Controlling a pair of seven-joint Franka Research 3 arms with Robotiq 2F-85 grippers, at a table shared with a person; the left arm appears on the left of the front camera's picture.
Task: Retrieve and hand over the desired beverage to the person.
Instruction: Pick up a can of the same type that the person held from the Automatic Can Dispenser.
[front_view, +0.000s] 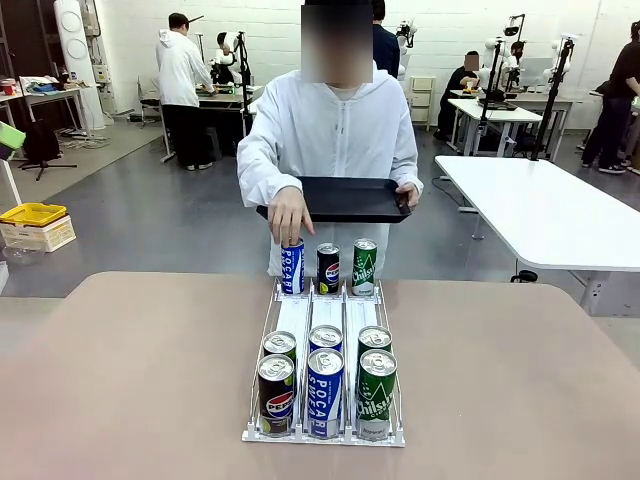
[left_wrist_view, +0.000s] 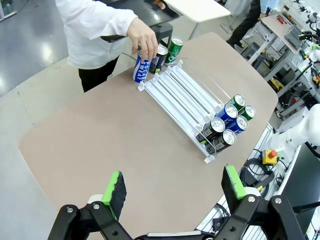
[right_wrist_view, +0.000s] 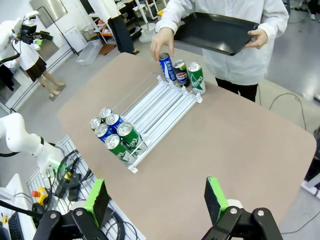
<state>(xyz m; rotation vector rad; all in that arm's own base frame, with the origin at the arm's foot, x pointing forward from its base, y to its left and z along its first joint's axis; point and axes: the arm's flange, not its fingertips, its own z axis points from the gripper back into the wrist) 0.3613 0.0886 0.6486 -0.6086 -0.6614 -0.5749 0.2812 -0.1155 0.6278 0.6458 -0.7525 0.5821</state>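
person (front_view: 330, 140): white jacket | tray (front_view: 345, 198): black | rear-left can (front_view: 292, 267): blue, white lettering | rack (front_view: 295, 315): white | table (front_view: 130, 380): beige

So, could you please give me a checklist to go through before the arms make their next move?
1. Left gripper open and empty: ok.
2. Right gripper open and empty: ok.
3. Drink chosen: the person's hand touches the far blue can: ok.
4. Matching near blue can upright in the middle lane, at the robot end of the rack: ok.
5. Tray held ready by the person for the handover: ok.
6. Person's hand away from the rack: not ok, it rests on the far blue can.
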